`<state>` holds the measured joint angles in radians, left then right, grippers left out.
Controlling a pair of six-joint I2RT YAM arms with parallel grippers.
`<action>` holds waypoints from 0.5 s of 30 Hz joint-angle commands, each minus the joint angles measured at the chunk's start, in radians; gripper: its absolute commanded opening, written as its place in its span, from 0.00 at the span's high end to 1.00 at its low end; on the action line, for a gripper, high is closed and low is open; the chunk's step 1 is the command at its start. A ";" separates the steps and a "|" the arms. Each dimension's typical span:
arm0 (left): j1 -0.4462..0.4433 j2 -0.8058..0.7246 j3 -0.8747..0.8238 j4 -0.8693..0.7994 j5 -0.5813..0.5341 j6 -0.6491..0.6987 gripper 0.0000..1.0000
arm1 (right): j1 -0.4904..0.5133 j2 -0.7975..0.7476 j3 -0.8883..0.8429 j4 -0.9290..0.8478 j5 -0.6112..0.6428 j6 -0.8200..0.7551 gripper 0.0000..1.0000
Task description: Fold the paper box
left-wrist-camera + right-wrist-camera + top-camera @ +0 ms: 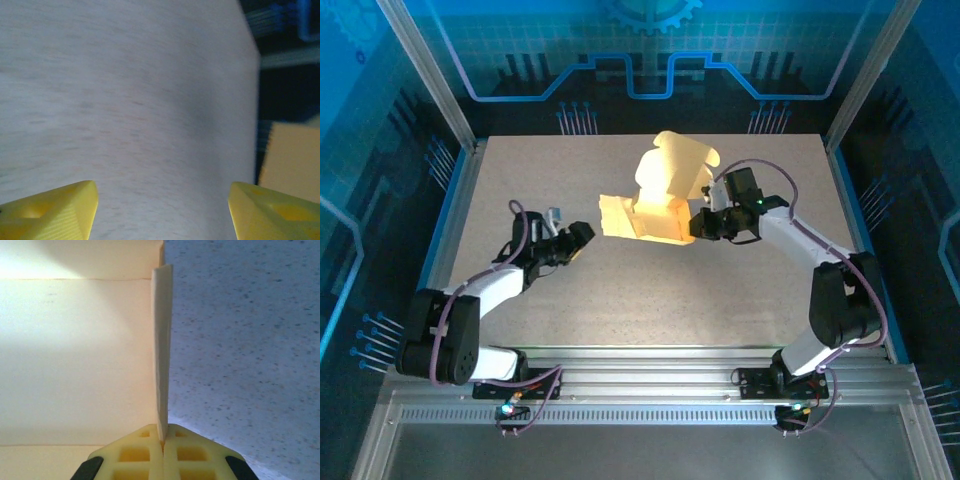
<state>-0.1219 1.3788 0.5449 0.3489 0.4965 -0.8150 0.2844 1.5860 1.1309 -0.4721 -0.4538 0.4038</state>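
The left gripper (160,216) is spread wide, its 2 yellow fingertips (55,210) sitting in the bottom corners with nothing between them but bare table (125,100). The tabletop is pale grey, faintly flecked and smeared with blur. Its edge runs down the right side, and beyond it everything is dark, with a bit of blue framing (307,20) at the top corner. At the right margin, 1 flat tan panel of the paper box (295,160) juts in, apart from the fingertips.
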 commanded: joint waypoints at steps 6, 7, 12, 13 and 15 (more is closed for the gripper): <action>-0.042 0.024 -0.040 0.461 0.218 -0.165 0.28 | -0.017 -0.007 0.022 -0.013 -0.125 0.010 1.00; -0.057 0.023 -0.038 0.458 0.226 -0.165 0.28 | -0.016 -0.005 0.024 -0.014 -0.122 0.012 1.00; -0.112 0.010 -0.050 0.451 0.221 -0.167 0.29 | -0.006 0.021 0.048 -0.060 -0.087 -0.005 1.00; -0.114 0.005 -0.056 0.458 0.221 -0.172 0.29 | -0.003 0.026 0.052 -0.066 -0.078 -0.008 1.00; -0.114 -0.017 -0.075 0.478 0.210 -0.185 0.28 | 0.000 0.034 0.052 -0.063 -0.071 -0.004 1.00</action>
<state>-0.2325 1.3891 0.4969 0.7666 0.6891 -0.9749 0.2806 1.6039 1.1538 -0.5022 -0.5282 0.4072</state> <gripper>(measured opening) 0.720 0.047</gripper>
